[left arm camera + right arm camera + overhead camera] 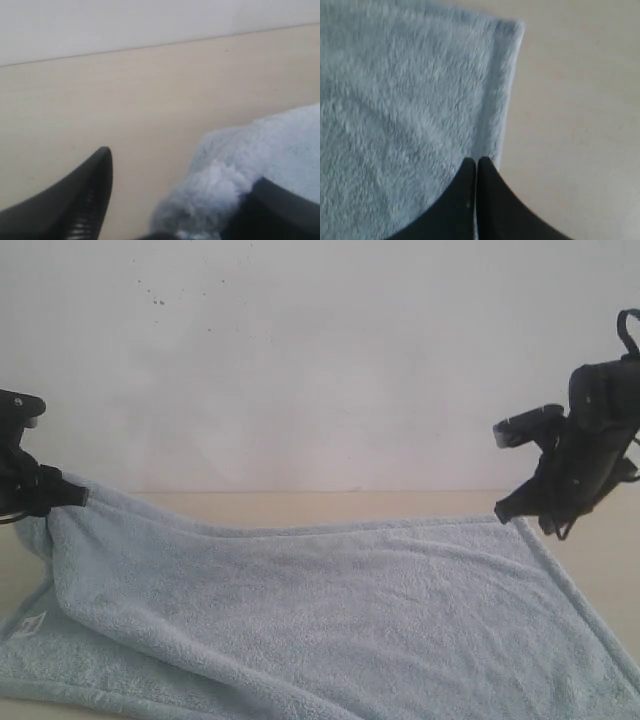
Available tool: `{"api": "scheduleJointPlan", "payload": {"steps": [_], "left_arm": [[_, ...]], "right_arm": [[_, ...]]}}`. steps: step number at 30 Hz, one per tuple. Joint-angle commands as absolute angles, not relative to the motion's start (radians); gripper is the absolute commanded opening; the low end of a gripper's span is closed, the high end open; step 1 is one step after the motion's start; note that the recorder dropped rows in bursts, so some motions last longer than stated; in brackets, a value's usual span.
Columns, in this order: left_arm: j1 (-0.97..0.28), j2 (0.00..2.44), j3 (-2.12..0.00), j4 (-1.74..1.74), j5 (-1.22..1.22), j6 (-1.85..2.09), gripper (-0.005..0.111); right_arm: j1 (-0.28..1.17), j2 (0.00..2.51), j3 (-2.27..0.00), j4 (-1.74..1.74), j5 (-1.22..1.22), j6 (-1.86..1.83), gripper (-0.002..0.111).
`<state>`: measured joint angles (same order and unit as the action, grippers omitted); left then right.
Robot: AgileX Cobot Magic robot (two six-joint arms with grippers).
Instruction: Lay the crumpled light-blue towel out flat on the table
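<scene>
1. The left end effector (72,497) is seen wide open; a raised towel (330,610) corner is draped against one finger (280,210), unclamped.
2. The towel is spread across the bench (300,505), with its left part folded over.
3. The right end effector (508,512) is shut empty, with its tips placed over the towel's right hem.

White wall (320,360), matte and evenly lit. Small dark specks (155,295) on the wall's upper left. The wall's base meets the pale beige tabletop (300,505).
</scene>
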<state>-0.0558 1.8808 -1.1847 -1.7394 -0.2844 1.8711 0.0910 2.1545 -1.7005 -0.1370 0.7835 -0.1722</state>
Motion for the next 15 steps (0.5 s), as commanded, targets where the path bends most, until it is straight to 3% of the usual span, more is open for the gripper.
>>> {"api": "scheduleJointPlan", "payload": {"steps": [1, 6, 9, 15], "left_arm": [[-0.054, 1.876, -1.181, -1.744, -0.254, 1.878, 0.053], [-0.051, 1.876, -1.186, -1.744, -0.169, 1.878, 0.055], [-0.054, 1.88, -1.227, -1.744, -0.145, 1.878, 0.068], [-0.054, 1.892, -1.327, -1.741, -0.33, 1.878, 0.076]], "right_arm": [[0.087, 2.108, -1.578, -0.117, 0.758, -0.194, 0.0], [0.087, 2.033, -1.458, -0.115, 0.649, -0.194, 0.0], [0.087, 1.992, -1.413, -0.115, 0.623, -0.2, 0.0], [0.087, 1.939, -1.367, -0.115, 0.613, -0.212, 0.0]]}}
